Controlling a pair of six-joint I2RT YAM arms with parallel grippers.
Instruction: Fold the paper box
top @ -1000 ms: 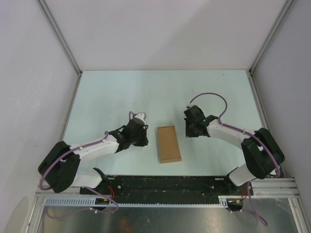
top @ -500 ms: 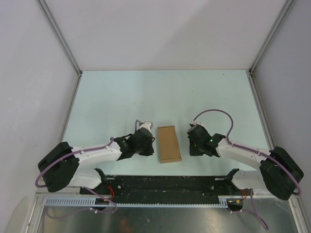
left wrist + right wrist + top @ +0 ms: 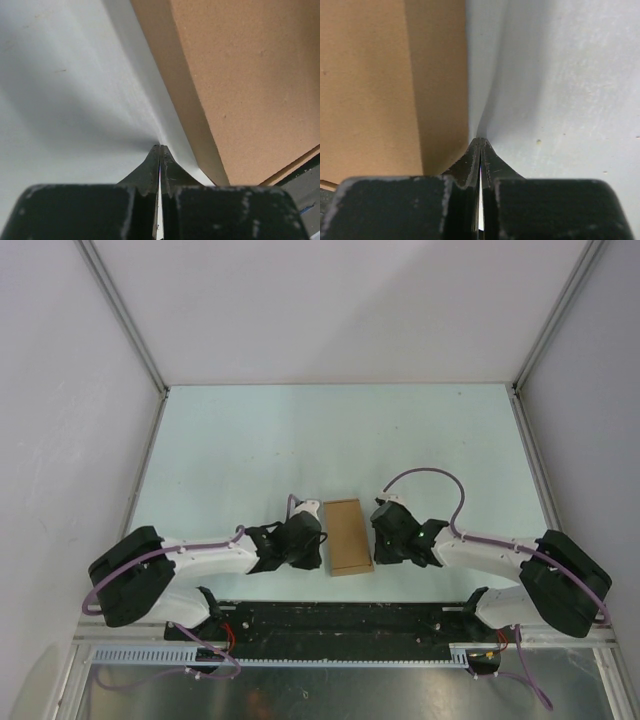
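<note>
Over the last second you have brought both arms in toward the paper box. The left pincer now sits just beside its left long side and the right pincer just beside its right. Both pincers are fully closed, gripping nothing. The box lies folded shut on the worktop, its inside hidden.
</note>
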